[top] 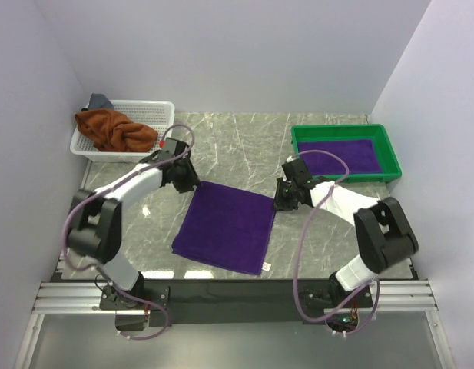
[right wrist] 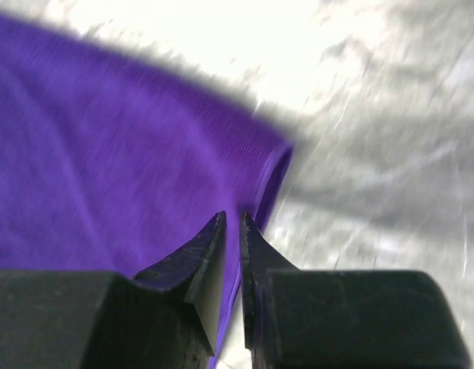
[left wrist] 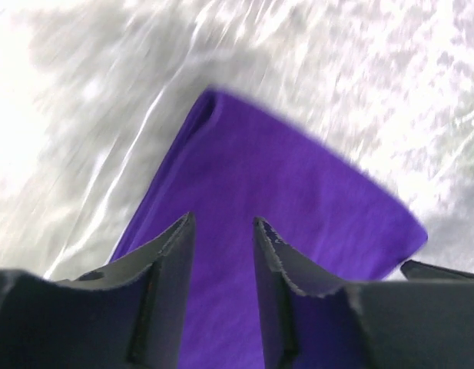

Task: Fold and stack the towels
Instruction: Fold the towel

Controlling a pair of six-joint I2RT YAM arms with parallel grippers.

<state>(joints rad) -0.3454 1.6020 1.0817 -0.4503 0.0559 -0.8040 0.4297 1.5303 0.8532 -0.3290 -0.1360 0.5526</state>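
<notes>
One purple towel (top: 225, 227) lies nearest the arm bases, spread flat on the marbled table (top: 237, 142) between the two arms, its small white tag (top: 265, 267) at the near right corner. At its far left corner sits the left gripper (top: 184, 181). The wrist view shows its fingers (left wrist: 169, 257) standing apart with a plain gap, cloth lying below them and nothing caught between, so it is spread and holding nothing. At the far right corner is the right gripper (top: 284, 201). Its fingers (right wrist: 200, 261) stand almost together, only a thin slit left, right at the towel's hem. I cannot tell whether the hem is nipped in that slit or merely lies under the tips. The corner by the left gripper shows a rounded, doubled edge, so this towel looks to have at least one fold in it, and it likely needs another before it can be stacked. Farther back on the right, the green tray (top: 336, 129) holds a second purple towel (top: 340, 157), flat and compact, and that one reads as done. Farthest back on the left, the white basket (top: 156, 115) holds a crumpled rust-brown towel (top: 110, 131), with a grey-blue cloth (top: 98, 100) poking up behind it. Both are unfolded. By my reckoning one towel is finished, one is in hand, and two wait.
</notes>
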